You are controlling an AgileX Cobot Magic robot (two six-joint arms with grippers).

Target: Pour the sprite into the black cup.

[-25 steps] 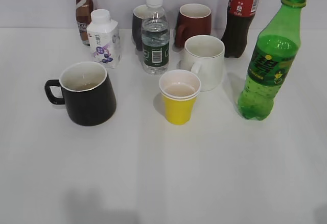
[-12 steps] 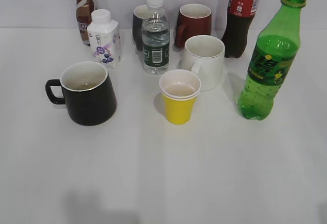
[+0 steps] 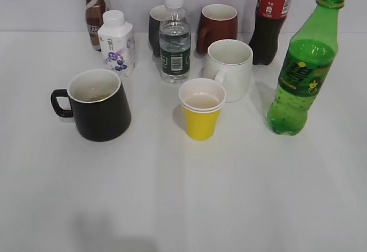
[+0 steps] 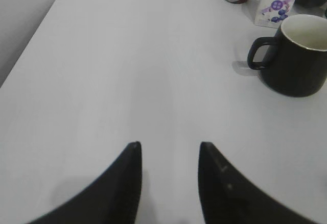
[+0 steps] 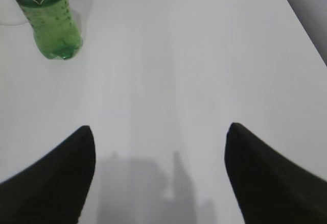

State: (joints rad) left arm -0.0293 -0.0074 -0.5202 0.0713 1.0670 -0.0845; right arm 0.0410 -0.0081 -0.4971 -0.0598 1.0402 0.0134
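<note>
The sprite, a tall green bottle with a green cap, stands upright at the right of the table; its lower part shows in the right wrist view. The black cup, white inside with its handle to the left, stands at the left and shows in the left wrist view. My left gripper is open and empty over bare table, near the cup's left. My right gripper is wide open and empty, nearer than the sprite and to its right. Neither gripper shows in the exterior view.
A yellow paper cup and a white mug stand mid-table. Behind are a clear water bottle, a white carton, a brown drink bottle, a dark mug, a dark red mug and a cola bottle.
</note>
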